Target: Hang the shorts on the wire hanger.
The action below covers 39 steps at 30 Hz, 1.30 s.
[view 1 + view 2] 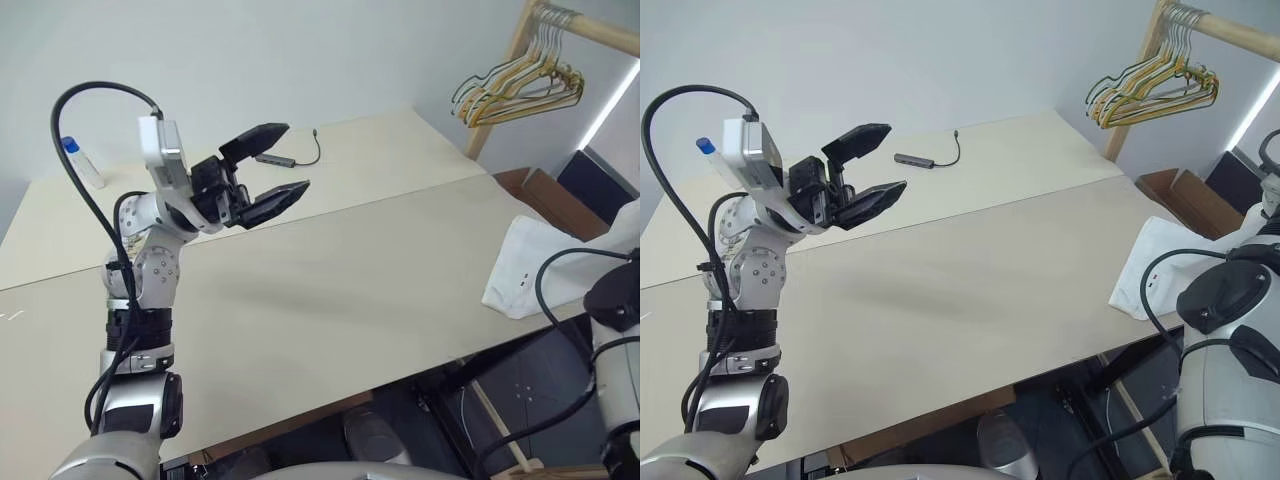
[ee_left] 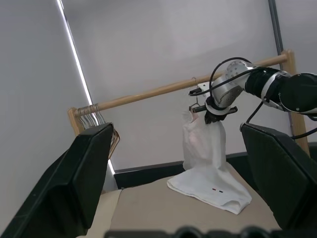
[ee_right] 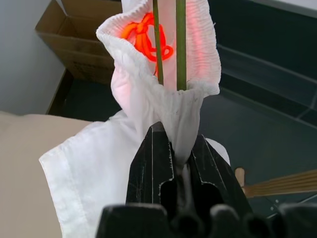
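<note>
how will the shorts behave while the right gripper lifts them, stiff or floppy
Probably very floppy: the shorts hang limp from the right gripper, their lower end pooled on the table. Likely light, since a pinch of bunched waistband holds them. They may slide along the wire hanger threaded through.

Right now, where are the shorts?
The shorts are on the robot's right: the right gripper pinches their top by the wooden rail, and their lower part lies on the table's right edge.
</note>
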Each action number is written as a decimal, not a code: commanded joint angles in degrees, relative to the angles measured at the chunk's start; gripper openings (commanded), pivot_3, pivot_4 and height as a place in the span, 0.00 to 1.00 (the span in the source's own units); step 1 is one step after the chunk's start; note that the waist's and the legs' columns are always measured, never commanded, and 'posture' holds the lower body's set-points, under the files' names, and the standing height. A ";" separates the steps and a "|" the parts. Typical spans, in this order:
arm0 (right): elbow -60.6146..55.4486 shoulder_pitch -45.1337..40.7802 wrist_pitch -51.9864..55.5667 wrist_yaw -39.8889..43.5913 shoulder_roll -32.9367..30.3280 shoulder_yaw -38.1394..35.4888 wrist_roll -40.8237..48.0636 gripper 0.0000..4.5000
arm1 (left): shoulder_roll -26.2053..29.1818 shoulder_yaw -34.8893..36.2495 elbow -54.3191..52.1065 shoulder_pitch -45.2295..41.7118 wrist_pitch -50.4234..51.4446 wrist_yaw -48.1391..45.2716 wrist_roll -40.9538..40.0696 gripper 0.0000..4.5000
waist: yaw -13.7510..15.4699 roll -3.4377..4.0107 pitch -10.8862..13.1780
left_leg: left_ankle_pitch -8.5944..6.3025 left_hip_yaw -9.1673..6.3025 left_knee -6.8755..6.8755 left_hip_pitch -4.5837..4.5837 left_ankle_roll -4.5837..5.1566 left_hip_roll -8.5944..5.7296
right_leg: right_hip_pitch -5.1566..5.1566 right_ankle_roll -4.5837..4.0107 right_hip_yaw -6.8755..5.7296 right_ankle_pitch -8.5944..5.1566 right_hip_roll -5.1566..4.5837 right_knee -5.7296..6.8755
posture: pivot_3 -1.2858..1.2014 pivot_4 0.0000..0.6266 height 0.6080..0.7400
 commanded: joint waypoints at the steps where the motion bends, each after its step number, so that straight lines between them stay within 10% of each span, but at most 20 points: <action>1: 0.64 -1.43 -1.53 -1.01 -1.39 0.47 1.77 0.23 | 0.73 0.27 -1.73 -0.31 -0.41 -0.18 -0.96 1.00 | 0.13 0.00 0.00 | 0.00 0.00 0.00 -0.01 0.00 -0.01 | 0.00 0.01 0.00 0.00 -0.01 -0.03 | 0.42 0.00 1.00; 11: 0.49 -0.61 -4.42 -3.65 -1.01 4.70 1.64 0.99 | 0.52 0.42 -2.28 0.07 -0.46 -0.75 -1.56 1.00 | 0.31 -0.01 0.01 | 0.00 0.02 0.00 -0.01 0.00 -0.01 | 0.00 0.03 0.02 -0.01 -0.01 -0.05 | 0.42 0.00 1.00; 27: -19.88 9.17 -17.79 -9.38 0.99 34.39 -20.13 1.00 | 1.77 -0.95 -0.39 1.88 -1.98 0.22 2.69 1.00 | 1.32 0.01 0.01 | 0.00 0.03 0.00 -0.01 0.00 -0.01 | -0.08 0.05 0.09 -0.01 -0.02 -0.02 | 0.42 0.00 1.00; 39: -32.44 15.53 -31.49 27.28 7.48 44.13 -10.23 1.00 | 10.06 2.18 -5.40 13.09 0.20 6.80 7.78 1.00 | 2.11 -0.13 0.10 | 0.00 -0.15 0.01 -0.01 0.00 0.03 | -0.09 0.06 0.01 0.01 -0.02 0.05 | 0.46 0.00 1.00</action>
